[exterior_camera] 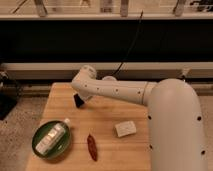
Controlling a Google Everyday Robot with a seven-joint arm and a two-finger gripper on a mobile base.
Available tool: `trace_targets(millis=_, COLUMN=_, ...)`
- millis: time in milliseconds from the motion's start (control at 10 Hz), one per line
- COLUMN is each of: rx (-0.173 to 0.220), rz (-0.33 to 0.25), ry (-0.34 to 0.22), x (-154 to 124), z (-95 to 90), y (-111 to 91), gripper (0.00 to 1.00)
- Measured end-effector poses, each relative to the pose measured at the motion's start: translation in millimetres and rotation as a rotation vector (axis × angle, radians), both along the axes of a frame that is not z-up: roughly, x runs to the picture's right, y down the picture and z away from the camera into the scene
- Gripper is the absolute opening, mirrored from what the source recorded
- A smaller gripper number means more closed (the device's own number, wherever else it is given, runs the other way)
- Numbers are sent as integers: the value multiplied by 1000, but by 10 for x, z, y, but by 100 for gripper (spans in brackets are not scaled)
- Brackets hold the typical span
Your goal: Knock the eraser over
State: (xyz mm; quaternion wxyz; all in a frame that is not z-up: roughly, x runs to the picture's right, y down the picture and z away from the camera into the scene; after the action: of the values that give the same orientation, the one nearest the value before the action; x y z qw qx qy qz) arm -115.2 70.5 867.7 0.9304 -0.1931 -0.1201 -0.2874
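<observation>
The eraser (pixel 78 102) is a small dark block held in my gripper above the wooden table (pixel 107 112) near its back left. My white arm reaches in from the right and bends down at its rounded end (pixel 86 80). The gripper (pixel 81 96) is at that end, directly above and against the eraser, and is mostly hidden by the arm. I cannot tell the gripper's dark parts from the eraser. Part of a white cup (pixel 108 78) shows behind the arm at the table's back edge.
A green bowl (pixel 39 148) with a white bottle (pixel 53 136) in it sits at the front left. A reddish-brown pepper-shaped thing (pixel 92 147) lies at the front middle. A whitish block (pixel 125 128) lies right of centre. The arm's large body (pixel 175 125) covers the table's right side.
</observation>
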Motion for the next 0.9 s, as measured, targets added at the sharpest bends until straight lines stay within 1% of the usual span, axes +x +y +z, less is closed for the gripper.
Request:
trace_targets(millis=200, rx=6, rz=-3, ry=-9, x=-28, z=38, y=-40, gripper=4)
trace_targets(millis=900, rx=22, rz=-23, ry=-50, x=-158, z=108, y=-86, gripper=4)
